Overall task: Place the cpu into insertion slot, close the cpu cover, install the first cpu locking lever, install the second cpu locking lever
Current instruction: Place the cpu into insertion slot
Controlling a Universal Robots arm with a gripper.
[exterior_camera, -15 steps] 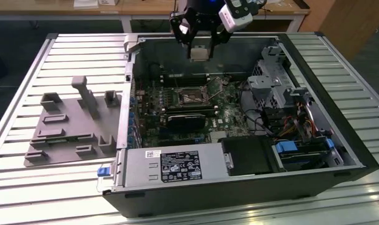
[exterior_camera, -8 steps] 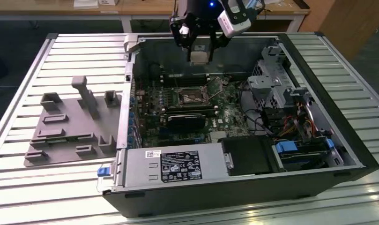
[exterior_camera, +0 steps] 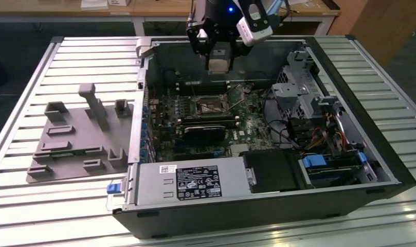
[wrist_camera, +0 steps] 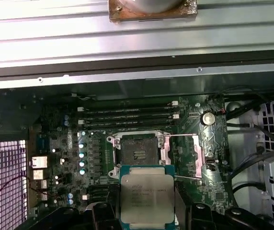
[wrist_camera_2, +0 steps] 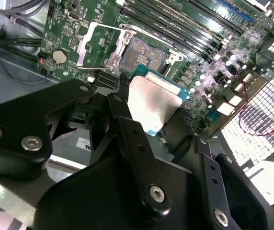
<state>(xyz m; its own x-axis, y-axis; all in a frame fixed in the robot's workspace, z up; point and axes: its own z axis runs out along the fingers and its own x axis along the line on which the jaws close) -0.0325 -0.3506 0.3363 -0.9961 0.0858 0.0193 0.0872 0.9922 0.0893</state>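
Observation:
My gripper (exterior_camera: pixel 219 66) hangs above the open computer case, over the rear part of the green motherboard. It is shut on the cpu (wrist_camera: pixel 146 194), a flat square chip with a silvery top (wrist_camera_2: pixel 154 103), pinched by two opposite edges between black fingers (wrist_camera_2: pixel 122 110). The insertion slot (wrist_camera: pixel 139 149) lies uncovered a little ahead of and below the chip, its dark centre showing (wrist_camera_2: pixel 144 55) (exterior_camera: pixel 209 105). The cpu cover (wrist_camera: pixel 181 154), a windowed metal frame, is swung open beside the socket (wrist_camera_2: pixel 98 43). A thin locking lever (wrist_camera: pixel 185 136) stands raised along it.
Long black memory slots (wrist_camera: pixel 127 115) run beside the socket. A black card (exterior_camera: pixel 204 135) sits in the board's middle, a power supply (exterior_camera: pixel 187 182) at the case front, and a drive cage with cables (exterior_camera: pixel 304 98) on the exterior view's right. A grey fixture plate (exterior_camera: pixel 77 139) lies outside the case.

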